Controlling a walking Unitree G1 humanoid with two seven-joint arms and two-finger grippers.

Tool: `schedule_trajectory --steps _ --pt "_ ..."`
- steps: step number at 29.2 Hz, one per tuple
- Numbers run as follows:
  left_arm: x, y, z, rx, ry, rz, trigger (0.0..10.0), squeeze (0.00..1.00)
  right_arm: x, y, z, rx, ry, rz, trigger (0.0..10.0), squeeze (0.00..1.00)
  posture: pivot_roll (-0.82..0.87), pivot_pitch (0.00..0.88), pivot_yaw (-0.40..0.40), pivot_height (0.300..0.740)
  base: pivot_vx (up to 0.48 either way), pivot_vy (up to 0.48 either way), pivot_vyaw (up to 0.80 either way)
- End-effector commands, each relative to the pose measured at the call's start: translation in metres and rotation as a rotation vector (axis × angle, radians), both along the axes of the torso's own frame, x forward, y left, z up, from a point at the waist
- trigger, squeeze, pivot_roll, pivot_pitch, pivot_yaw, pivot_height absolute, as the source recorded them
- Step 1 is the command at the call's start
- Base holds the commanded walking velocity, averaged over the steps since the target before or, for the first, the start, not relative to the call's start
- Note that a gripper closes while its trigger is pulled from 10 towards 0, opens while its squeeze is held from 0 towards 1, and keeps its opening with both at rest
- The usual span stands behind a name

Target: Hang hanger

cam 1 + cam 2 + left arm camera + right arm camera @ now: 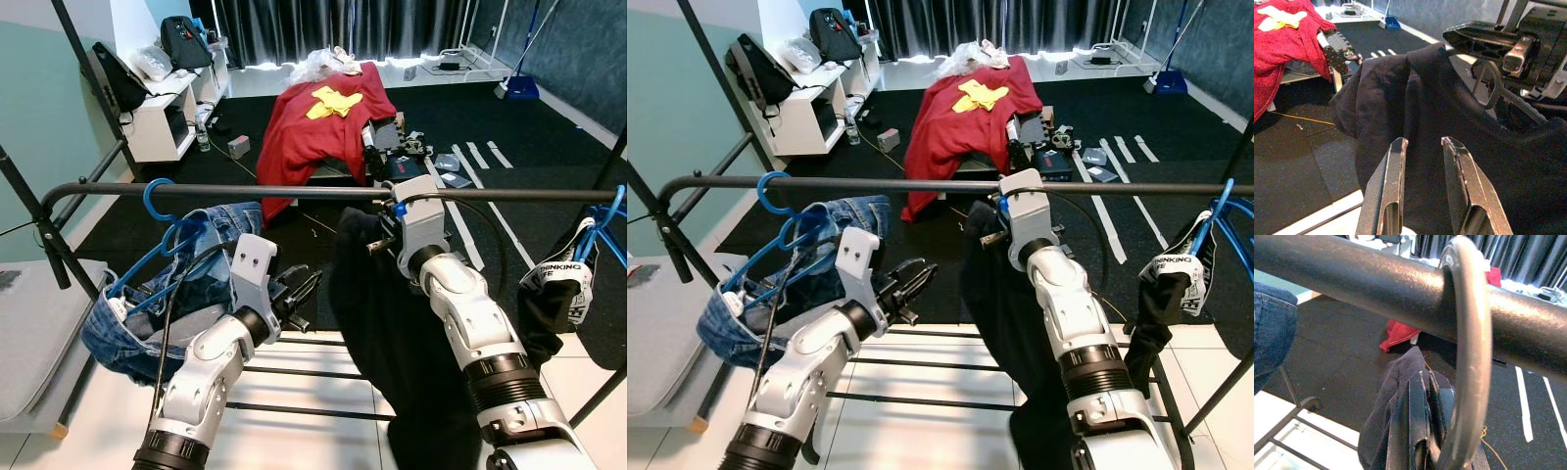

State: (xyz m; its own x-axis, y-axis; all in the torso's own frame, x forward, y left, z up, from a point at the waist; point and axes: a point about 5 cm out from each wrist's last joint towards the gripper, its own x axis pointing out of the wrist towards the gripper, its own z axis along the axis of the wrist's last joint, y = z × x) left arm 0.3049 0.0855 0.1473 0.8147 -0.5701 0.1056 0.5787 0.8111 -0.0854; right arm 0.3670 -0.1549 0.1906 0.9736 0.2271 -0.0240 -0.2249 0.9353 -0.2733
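Three garments hang along the black rail (245, 191): blue jeans (147, 313) on a blue hanger (162, 230) at the robot's left, a black garment (382, 323) in the middle, and a black-and-white printed piece (558, 289) on another blue hanger (600, 227) at the right. Two silver arms reach toward the middle one. The right gripper (1418, 431) is up at the rail, its fingers pressed together around the base of a grey hanger hook (1469, 333); the right wrist view shows that hook looped over the rail, with the black garment draped below it. From the head cameras the right wrist's housing covers the hook. The left gripper (1422, 147) sits lower, just left of the black garment, its two fingers parted and pointed at the dark cloth, gripping nothing; its wrist view also catches the right gripper and the hook's wire above the cloth. Beyond the rail, a red cloth (318, 113) with a yellow item (333, 101) on it lies over something on the dark floor (529, 117).
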Motion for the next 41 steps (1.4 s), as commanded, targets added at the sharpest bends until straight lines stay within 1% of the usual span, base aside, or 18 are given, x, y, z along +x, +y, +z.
schedule_trajectory --steps 1,9,15,22,27,28,35,41 --pt "-0.0024 0.0049 -0.0039 0.038 0.011 0.008 10.0 0.0 -0.0021 0.0035 -0.0038 -0.02 0.015 0.008 0.0 0.0 0.09 0.049 0.065 0.74 0.0 0.0 0.0" --pt "-0.0014 0.0058 -0.0066 0.053 0.02 0.024 10.0 0.0 -0.0047 0.0043 -0.0056 -0.021 0.019 0.005 0.0 0.0 0.1 0.046 0.073 0.74 0.0 0.0 0.0" --pt "0.0011 0.0081 -0.0086 0.064 0.03 0.058 10.0 0.0 -0.0054 0.0047 -0.0051 -0.023 0.012 0.005 0.1 0.0 0.1 0.04 0.07 0.74 0.0 0.0 0.0" --pt "0.0003 0.0088 -0.0099 0.068 0.031 0.065 10.0 0.0 -0.0047 0.0058 -0.0046 -0.028 0.008 0.011 0.0 0.0 0.1 0.04 0.068 0.74 0.0 0.0 0.0" --pt "-0.0004 0.0091 -0.011 0.073 0.033 0.067 10.0 0.0 -0.0049 0.0066 -0.0045 -0.048 0.009 0.014 0.1 0.0 0.1 0.04 0.068 0.74 0.0 0.0 0.0" --pt "-0.0005 0.0088 -0.0113 0.075 0.034 0.066 10.0 0.0 -0.0051 0.0062 -0.0055 -0.063 0.012 0.01 10.0 0.0 0.1 0.042 0.071 0.74 0.0 0.0 0.0" --pt "-0.0007 0.0074 -0.0118 0.084 0.035 0.06 10.0 0.0 -0.0056 0.0052 -0.0072 -0.083 0.024 0.001 10.0 0.0 0.1 0.042 0.072 0.74 0.0 0.0 0.0" --pt "-0.0005 0.0063 -0.0119 0.089 0.034 0.058 10.0 0.0 -0.0053 0.0043 -0.006 -0.046 0.035 -0.007 10.0 0.0 0.1 0.042 0.07 0.74 0.0 0.0 0.0"
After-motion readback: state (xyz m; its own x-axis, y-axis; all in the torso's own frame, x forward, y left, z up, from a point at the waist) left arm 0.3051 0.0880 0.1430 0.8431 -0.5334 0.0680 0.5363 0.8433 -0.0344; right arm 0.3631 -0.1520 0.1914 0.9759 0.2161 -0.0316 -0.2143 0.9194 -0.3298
